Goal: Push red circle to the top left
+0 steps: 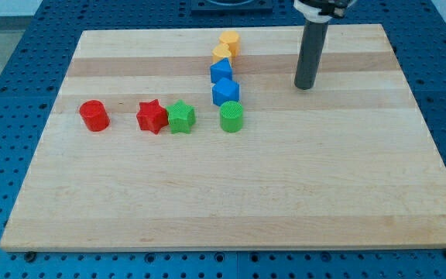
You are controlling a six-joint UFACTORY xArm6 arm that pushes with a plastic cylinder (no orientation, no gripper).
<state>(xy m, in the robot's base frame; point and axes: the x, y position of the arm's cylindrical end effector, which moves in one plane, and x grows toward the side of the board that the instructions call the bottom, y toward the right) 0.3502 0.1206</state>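
Note:
The red circle (94,115) stands on the wooden board at the view's left, apart from the other blocks. My tip (305,87) rests on the board at the view's upper right, far to the right of the red circle and right of the blue blocks. A red star (152,116) lies to the right of the red circle, touching a green star (181,117). A green circle (231,117) stands further right.
A column of blocks runs up from the green circle: a blue block (225,92), another blue block (221,70), a yellow block (221,53) and an orange block (229,40). The wooden board (223,194) lies on a blue perforated table.

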